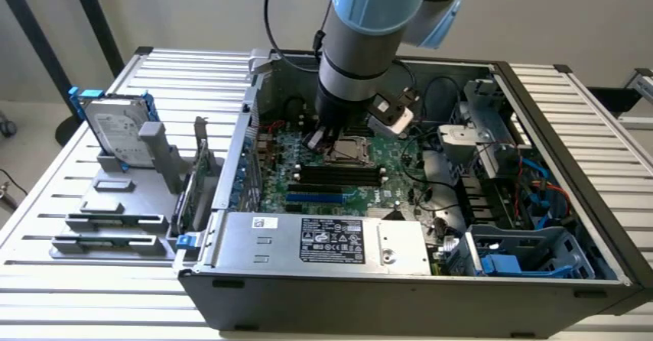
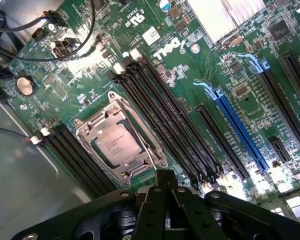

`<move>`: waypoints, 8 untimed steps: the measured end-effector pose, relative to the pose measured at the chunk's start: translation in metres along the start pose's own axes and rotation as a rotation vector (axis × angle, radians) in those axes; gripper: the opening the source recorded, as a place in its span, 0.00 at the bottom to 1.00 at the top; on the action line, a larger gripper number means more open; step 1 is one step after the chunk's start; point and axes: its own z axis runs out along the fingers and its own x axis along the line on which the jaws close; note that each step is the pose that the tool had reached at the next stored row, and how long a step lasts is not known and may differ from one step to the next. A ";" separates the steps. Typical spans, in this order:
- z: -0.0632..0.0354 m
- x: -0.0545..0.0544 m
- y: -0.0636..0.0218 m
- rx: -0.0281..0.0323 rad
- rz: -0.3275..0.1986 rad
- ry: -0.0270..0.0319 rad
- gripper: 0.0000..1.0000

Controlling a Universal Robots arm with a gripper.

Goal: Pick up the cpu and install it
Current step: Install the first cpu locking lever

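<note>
Gripper [image 2: 165, 182] shut, empty, cpu [image 2: 116, 145] seated in socket [image 2: 85, 125]

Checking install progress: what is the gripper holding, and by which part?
Nothing: the gripper is shut and empty, above the cpu sitting in its socket.

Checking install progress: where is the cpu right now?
The cpu sits in the motherboard socket, between two banks of black memory slots, with the shut pincer just beside it.
</note>
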 end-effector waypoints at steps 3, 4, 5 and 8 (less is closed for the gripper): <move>0.0051 0.000 -0.0001 -0.0018 0.009 0.0022 0.11; 0.0066 0.000 -0.0002 -0.0022 0.011 0.0029 0.11; 0.0081 0.000 -0.0005 -0.0026 0.013 0.0036 0.11; 0.0123 -0.003 -0.0033 -0.0030 0.015 0.0041 0.11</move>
